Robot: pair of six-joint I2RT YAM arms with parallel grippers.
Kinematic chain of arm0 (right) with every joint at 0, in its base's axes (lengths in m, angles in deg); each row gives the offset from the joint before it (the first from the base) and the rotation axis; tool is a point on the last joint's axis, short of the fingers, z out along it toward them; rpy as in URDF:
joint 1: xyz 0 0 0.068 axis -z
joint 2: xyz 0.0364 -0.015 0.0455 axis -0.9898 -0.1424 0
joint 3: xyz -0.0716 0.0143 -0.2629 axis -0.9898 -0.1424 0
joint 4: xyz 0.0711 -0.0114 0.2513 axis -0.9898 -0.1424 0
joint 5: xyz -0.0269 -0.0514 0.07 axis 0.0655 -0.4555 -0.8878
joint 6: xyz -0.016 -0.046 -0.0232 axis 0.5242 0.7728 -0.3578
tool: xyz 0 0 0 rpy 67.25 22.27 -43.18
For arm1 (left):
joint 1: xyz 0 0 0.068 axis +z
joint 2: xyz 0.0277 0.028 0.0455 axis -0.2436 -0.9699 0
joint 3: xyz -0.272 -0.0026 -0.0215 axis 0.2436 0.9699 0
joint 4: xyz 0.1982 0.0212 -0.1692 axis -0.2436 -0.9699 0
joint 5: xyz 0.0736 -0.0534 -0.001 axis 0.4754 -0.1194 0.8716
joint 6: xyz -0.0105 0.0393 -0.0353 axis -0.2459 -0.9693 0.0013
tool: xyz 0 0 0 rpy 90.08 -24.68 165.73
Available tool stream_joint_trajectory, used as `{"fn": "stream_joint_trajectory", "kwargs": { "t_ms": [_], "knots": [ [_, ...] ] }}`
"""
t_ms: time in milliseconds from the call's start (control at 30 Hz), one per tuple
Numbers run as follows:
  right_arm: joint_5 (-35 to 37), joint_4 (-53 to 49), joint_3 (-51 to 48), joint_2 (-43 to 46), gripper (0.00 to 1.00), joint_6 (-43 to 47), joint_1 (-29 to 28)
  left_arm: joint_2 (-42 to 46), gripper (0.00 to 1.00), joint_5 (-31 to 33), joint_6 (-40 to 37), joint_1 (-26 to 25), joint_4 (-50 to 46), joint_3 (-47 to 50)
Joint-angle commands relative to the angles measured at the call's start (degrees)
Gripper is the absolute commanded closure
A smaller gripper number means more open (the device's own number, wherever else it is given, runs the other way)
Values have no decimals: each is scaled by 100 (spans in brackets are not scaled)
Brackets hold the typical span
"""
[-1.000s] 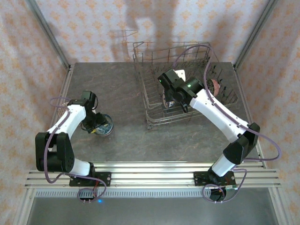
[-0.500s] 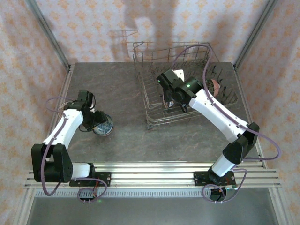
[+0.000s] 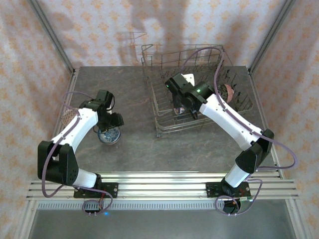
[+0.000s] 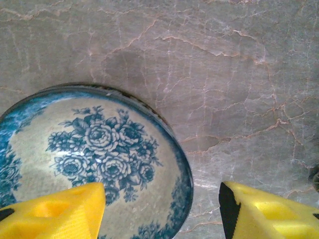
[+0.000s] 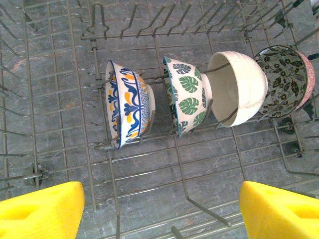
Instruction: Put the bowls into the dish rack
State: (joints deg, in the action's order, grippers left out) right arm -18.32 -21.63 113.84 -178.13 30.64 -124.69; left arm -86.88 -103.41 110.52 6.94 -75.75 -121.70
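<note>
A blue floral bowl point(image 3: 109, 135) point(image 4: 89, 159) sits upright on the table left of centre. My left gripper point(image 3: 111, 123) point(image 4: 162, 211) hovers open just over its right rim. One yellow finger point(image 4: 57, 211) is above the bowl's inside and the other point(image 4: 271, 211) is outside it. The grey wire dish rack point(image 3: 158, 130) point(image 5: 70, 74) stands at the back right. Several bowls stand on edge between its tines: blue-and-yellow point(image 5: 128, 104), green leaf point(image 5: 189, 97), cream point(image 5: 239, 87) and dark floral point(image 5: 286, 77). My right gripper point(image 3: 182, 106) point(image 5: 159, 211) hangs open above the rack floor, empty.
A brown speckled bowl point(image 3: 67, 116) lies near the table's left edge beside my left arm. A pinkish bowl point(image 3: 230, 91) stands at the rack's right side. Bare marble table point(image 3: 134, 154) lies between the rack and the arm bases. Patterned walls enclose the table.
My left arm has swung to the right, so its gripper now sits over the blue bowl's upper right and the speckled bowl is uncovered. The right arm has barely moved.
</note>
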Motion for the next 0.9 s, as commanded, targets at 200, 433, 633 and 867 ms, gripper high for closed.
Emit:
{"fn": "stream_joint_trajectory", "kwargs": {
  "t_ms": [200,433,633,867],
  "knots": [
    [258,-102,-50,-11,19,-65,-37,-647,39,329,-24,-71,-326,-373],
    [278,-31,-167,-27,18,-34,-37,-935,51,352,28,-144,-351,-523],
    [291,10,-220,-40,18,-10,-33,-1063,68,312,52,-155,-343,-591],
    [300,4,-218,-37,18,-5,-28,-1116,81,256,38,-173,-361,-646]
  ]
}}
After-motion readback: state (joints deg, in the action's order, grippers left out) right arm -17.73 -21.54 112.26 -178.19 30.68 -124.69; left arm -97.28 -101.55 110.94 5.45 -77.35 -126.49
